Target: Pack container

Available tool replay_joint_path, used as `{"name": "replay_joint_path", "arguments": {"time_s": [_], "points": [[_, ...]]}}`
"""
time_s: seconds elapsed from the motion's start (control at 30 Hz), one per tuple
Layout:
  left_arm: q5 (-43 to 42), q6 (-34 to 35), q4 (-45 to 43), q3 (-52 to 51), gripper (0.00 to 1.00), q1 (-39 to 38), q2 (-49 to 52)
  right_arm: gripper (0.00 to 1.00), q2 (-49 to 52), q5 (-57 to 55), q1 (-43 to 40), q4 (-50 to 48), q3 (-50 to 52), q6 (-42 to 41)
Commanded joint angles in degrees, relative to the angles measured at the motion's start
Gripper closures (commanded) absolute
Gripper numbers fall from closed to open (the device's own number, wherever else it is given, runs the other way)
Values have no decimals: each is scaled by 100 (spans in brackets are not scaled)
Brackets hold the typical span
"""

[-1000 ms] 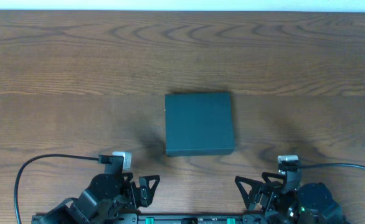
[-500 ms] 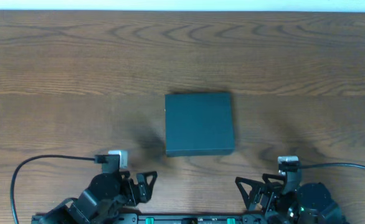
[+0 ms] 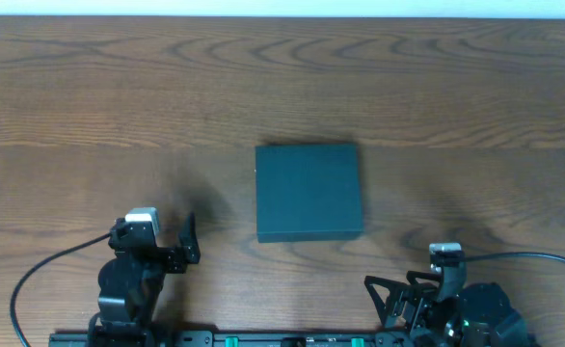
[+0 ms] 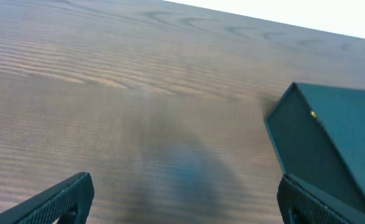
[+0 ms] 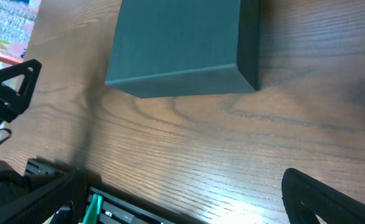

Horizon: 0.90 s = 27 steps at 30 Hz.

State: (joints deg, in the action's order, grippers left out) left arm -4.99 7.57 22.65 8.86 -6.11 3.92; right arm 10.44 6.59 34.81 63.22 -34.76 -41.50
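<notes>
the left claw (image 4: 184, 190) has its black fingers spread wide with nothing between them; the right claw (image 5: 182, 186) is likewise parted and bare. the dark teal-green matte rectangular box (image 3: 309, 191) sits closed on the brown wooden table (image 3: 70, 96), apart from both.

Counted 1 box (image 3: 309, 193), 1 table (image 3: 70, 96), 2 grippers on the box's near side: left gripper (image 4: 182, 196), right gripper (image 5: 179, 190). There were 2 cables (image 3: 46, 275).

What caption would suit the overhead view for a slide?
Closed teal container on a wooden table, left gripper and right gripper open nearby.
</notes>
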Motion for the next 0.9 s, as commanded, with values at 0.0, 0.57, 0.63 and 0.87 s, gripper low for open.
{"name": "replay_joint_path", "arguments": {"time_s": [0.0,0.57,0.63,0.87], "points": [[-363,-361,-101,-236,5,85,-376,1,-42,-37,9,9,17,-48],[-382,-481,-133,-249,5,85,-367,1,-42,-37,9,9,17,-48],[-382,-481,-133,-249,5,85,-367,1,-42,-37,9,9,17,-48],[-382,-481,-133,-249,5,85,-367,1,-221,-2533,26,-656,210,992]]}}
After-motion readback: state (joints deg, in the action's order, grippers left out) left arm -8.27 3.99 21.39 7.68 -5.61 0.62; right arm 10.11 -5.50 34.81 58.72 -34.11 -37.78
